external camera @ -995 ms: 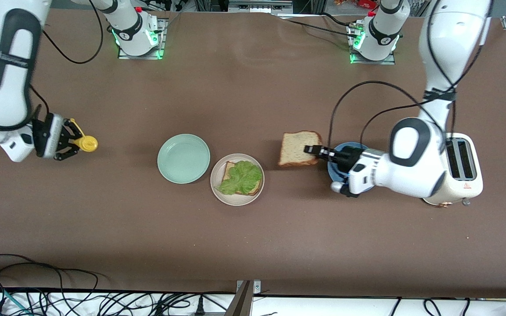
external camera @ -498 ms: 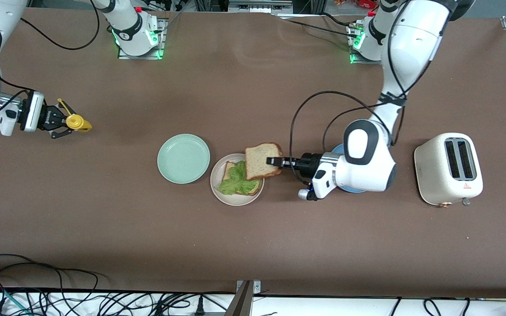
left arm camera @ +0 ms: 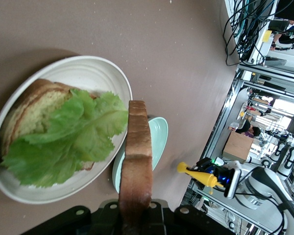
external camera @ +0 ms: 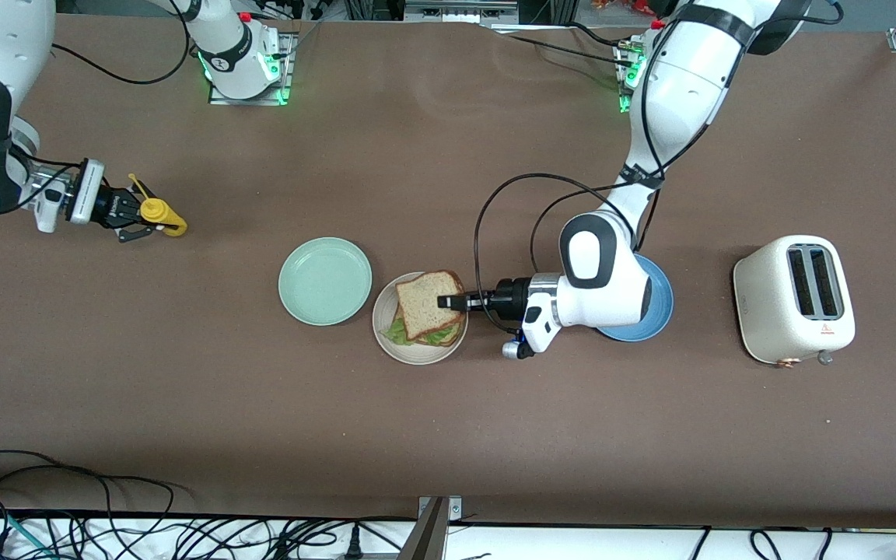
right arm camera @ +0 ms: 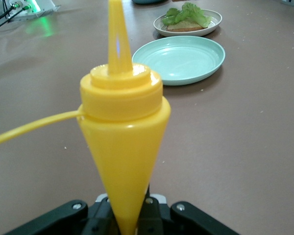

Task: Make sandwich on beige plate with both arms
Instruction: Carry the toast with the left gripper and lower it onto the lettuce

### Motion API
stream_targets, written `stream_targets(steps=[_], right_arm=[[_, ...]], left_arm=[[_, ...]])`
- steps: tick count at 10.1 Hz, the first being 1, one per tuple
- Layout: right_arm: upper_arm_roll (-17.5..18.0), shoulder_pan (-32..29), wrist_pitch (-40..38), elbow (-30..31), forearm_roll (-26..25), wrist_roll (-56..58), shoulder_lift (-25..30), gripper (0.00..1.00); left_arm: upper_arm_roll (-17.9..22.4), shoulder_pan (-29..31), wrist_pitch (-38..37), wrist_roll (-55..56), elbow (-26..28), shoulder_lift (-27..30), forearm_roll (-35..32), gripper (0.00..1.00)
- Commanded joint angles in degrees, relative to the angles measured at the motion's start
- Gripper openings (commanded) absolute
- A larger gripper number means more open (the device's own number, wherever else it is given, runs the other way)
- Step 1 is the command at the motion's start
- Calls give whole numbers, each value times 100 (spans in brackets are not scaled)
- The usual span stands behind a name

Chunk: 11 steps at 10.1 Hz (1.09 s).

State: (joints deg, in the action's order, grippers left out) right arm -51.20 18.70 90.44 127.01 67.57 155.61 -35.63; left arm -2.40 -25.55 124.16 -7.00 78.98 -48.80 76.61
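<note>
On the beige plate [external camera: 417,354] lies a bread slice [left arm camera: 27,110] topped with a ruffled lettuce leaf [left arm camera: 71,137]. Green edges of the lettuce [external camera: 395,333] peek out in the front view. My left gripper [external camera: 449,302] is shut on the crust of a second bread slice [external camera: 425,305] and holds it flat over the lettuce. In the left wrist view this slice [left arm camera: 136,156] shows edge-on, apart from the leaf, clamped in the left gripper [left arm camera: 135,218]. My right gripper [external camera: 131,218] is shut on a yellow squeeze bottle [external camera: 159,211] over the right arm's end of the table.
A mint green plate [external camera: 325,281] sits beside the beige plate, toward the right arm's end. A blue plate [external camera: 654,311] lies partly under the left arm. A white toaster [external camera: 794,299] stands at the left arm's end. The yellow bottle [right arm camera: 122,132] fills the right wrist view.
The left arm has carried the bread slice from beside the blue plate to over the lettuce on the beige plate. The right arm has shifted slightly with the yellow bottle.
</note>
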Motion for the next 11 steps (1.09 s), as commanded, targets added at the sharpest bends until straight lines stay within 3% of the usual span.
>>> stream_targets(steps=[1, 3, 5, 6, 7, 8, 9, 11], right_arm=[[566, -638, -141, -141, 282, 382, -197, 0], [848, -806, -184, -150, 449, 444, -295, 0], [875, -824, -194, -150, 485, 444, -295, 0], [875, -825, -194, -150, 485, 444, -295, 12], [875, -885, -228, -159, 476, 435, -295, 32], [875, -895, -281, -159, 476, 392, -295, 49], [875, -904, -290, -168, 476, 339, -295, 78], [875, -1061, -290, -264, 407, 164, -304, 94]], left_arm=[[47, -292, 458, -30, -454, -366, 310, 0], [47, -397, 512, -30, -524, -498, 389, 0], [47, -407, 609, -39, -542, -569, 390, 0], [64, -407, 609, -126, -542, -577, 381, 0], [73, -346, 609, -683, -524, -604, 372, 60], [82, -319, 609, -1281, -463, -586, 337, 100], [117, -293, 609, -1539, -437, -595, 302, 100], [293, -266, 609, -1568, -349, -560, 5, 100]])
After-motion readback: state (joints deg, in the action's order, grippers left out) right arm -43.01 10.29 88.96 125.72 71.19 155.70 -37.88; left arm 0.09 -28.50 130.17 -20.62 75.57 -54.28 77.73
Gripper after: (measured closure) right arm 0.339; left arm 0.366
